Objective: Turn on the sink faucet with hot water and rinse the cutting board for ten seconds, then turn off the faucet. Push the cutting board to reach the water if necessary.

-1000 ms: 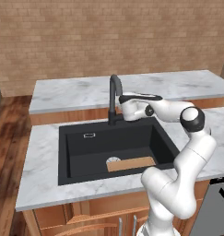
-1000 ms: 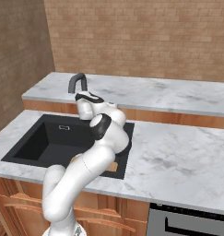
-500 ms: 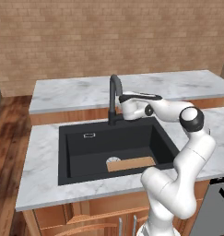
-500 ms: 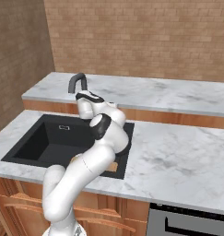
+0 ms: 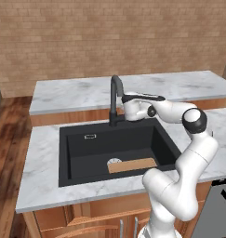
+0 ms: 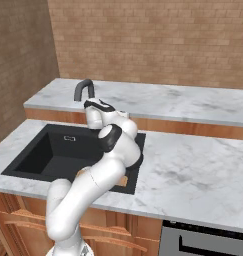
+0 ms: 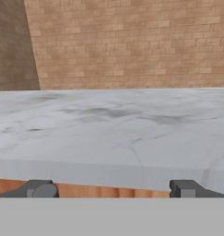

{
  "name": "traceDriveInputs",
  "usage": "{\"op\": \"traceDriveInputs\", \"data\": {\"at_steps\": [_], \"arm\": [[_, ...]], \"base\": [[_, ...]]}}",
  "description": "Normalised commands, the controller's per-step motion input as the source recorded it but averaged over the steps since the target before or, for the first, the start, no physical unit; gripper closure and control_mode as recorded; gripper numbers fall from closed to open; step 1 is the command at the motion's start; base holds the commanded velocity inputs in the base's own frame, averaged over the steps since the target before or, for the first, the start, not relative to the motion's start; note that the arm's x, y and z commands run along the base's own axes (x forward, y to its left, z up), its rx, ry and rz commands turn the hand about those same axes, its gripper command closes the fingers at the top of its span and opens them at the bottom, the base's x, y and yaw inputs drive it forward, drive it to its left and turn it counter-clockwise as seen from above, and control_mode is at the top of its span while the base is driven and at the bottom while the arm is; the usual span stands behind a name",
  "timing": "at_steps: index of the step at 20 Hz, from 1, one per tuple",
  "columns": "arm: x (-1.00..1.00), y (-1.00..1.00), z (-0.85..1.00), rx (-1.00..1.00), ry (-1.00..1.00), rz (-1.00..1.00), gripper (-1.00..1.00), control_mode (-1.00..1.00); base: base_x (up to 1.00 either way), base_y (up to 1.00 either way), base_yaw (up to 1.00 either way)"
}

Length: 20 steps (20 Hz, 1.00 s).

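Item: two-finger dark gripper (image 7: 111, 189) on the white arm. In the hand view its two tips stand wide apart at the bottom corners, nothing between them; past them lie a marble ledge and brick wall. In the left base view the hand sits just right of the faucet's stem, level with the upper part of the stem; contact with the faucet cannot be told.

Item: large rectangular matte black sink (image 5: 82, 155), set in the front counter. A small metal overflow plate (image 5: 90, 136) on its rear wall, left of centre. A round pale drain (image 5: 114, 161) on the floor, partly covered by the board's left end.

Item: tall dark grey gooseneck sink faucet (image 5: 115, 100), upright on the rim behind the basin, spout curving over at the top; in the right base view its arch (image 6: 84, 88) rises just left of the hand.

Item: flat thin light tan wooden cutting board (image 5: 133, 164), lying flat on the basin floor toward the front right, long side along the front wall; the arm's lower links cross in front of its right end.

Surfaces: grey-veined white marble counter (image 5: 42, 179) around the sink; a raised marble ledge (image 5: 77, 93) behind it; wooden cabinet fronts (image 5: 82, 218) below; tan brick wall (image 5: 109, 37) at the back; wooden floor (image 5: 7, 139) at left.
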Motion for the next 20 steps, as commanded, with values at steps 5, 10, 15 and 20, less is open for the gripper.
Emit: {"op": "traceDriveInputs", "data": {"at_steps": [5, 10, 15, 20], "arm": [[0.00, -0.10, 0.00, 0.00, 0.00, 0.00, -1.00, -1.00], [0.00, -0.11, 0.00, 0.00, 0.00, 0.00, -1.00, -1.00], [0.00, -0.10, 0.00, 0.00, 0.00, 0.00, -1.00, -1.00], [0.00, 0.00, 0.00, 0.00, -0.01, 0.00, -1.00, -1.00]], "base": [[0.00, 0.00, 0.00], [0.00, 0.00, 0.00], [0.00, 0.00, 0.00], [0.00, 0.00, 0.00]]}}
